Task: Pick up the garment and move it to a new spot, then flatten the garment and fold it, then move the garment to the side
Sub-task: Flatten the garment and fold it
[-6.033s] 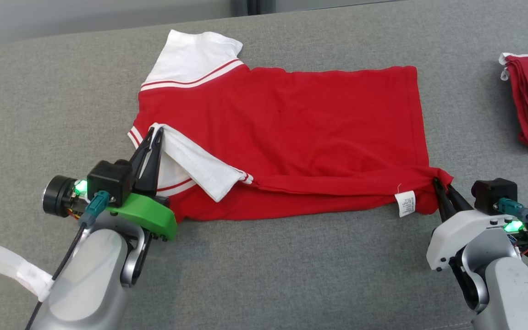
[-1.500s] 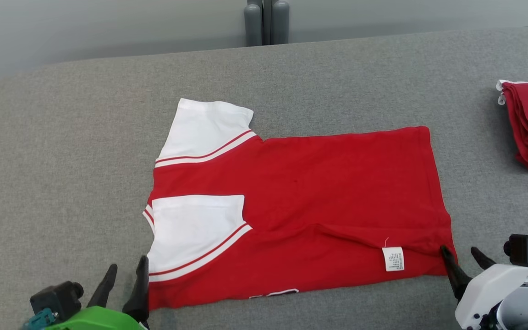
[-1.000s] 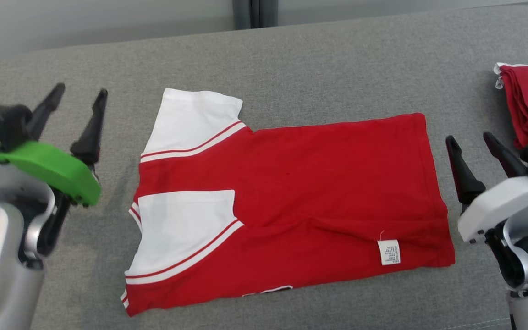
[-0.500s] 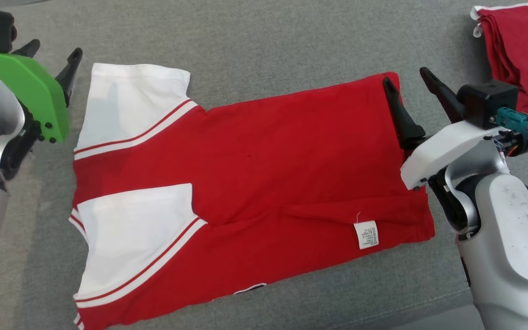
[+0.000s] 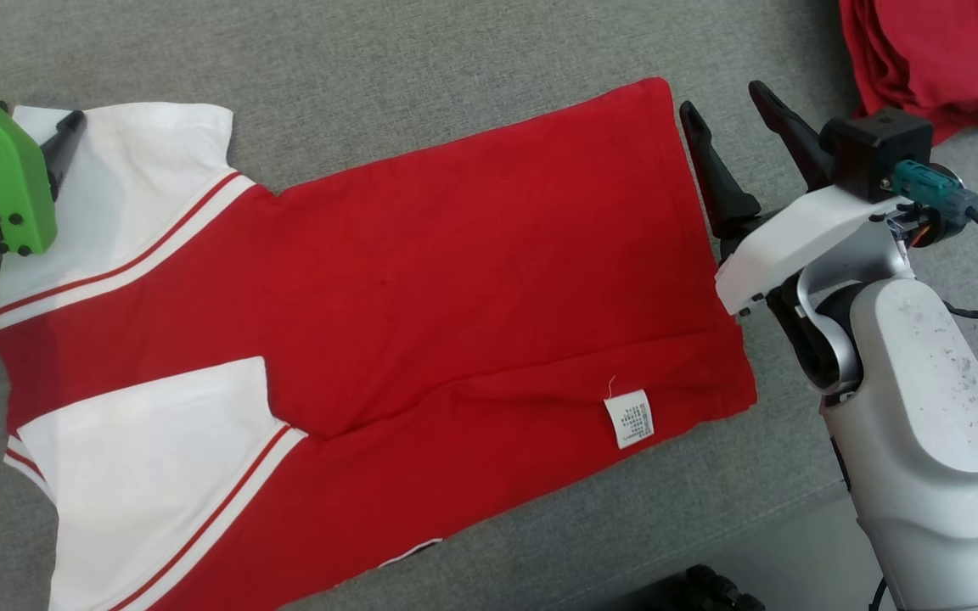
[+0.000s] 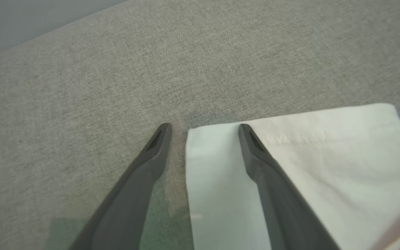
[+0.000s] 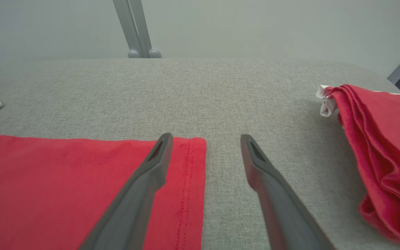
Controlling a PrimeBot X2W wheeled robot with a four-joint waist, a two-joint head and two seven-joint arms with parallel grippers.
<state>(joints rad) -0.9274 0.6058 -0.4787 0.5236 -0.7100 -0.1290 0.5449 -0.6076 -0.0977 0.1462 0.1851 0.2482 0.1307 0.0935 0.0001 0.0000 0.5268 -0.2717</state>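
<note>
Left end effector (image 6: pixel 204 126) is spread wide and holds nothing. One finger lies over the far corner of the white sleeve (image 6: pixel 325 156), the other over bare cloth beside it. The right end effector (image 7: pixel 206 136) is just as wide and empty, straddling the far corner of the hem (image 7: pixel 194 173).

The garment (image 5: pixel 421 280) lies flat between them. Its near edge is already folded in, with the care label (image 5: pixel 630 418) facing up.

I judge the risk to be in the pinch. A shallow close could take only the top layer or slip off the corner. If the two sides lift unevenly, the fold will skew and the near flap may drag open.

The bench (image 5: pixel 421 68) is covered in coarse grey fabric that may grip the cloth. A folded red pile (image 7: pixel 387 139) sits well apart on the right. Beyond it are a pale wall (image 7: pixel 255 24) and grey posts (image 7: pixel 134 27).
</note>
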